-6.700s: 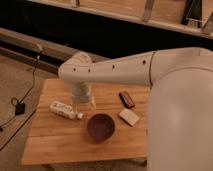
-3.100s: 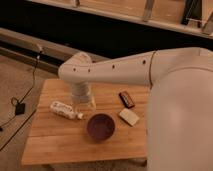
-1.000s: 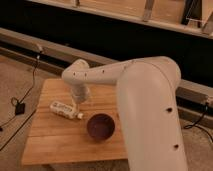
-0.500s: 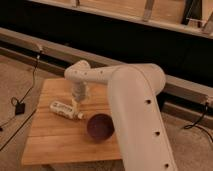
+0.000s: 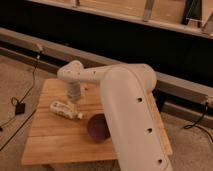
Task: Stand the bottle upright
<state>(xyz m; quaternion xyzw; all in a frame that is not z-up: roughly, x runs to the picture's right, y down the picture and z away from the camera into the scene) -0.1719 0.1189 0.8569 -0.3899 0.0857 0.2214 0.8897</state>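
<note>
One bottle down, fingers apart above it

One small white bottle (image 5: 65,110) lies on its side toward the left edge of the wooden tabletop (image 5: 50,142), not yet upright. The gripper (image 5: 73,101) hangs just over the bottle's far side, fingers spread and grasping nothing. A dark purple bowl (image 5: 97,127) sits near the bottle, closer to the front edge, and the big white arm (image 5: 125,100) covers the tabletop's right side.

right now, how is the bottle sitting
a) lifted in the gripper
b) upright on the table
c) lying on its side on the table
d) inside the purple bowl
c: the bottle lies on its side on the wooden table, beside the purple bowl, with the open gripper just above it.
</note>
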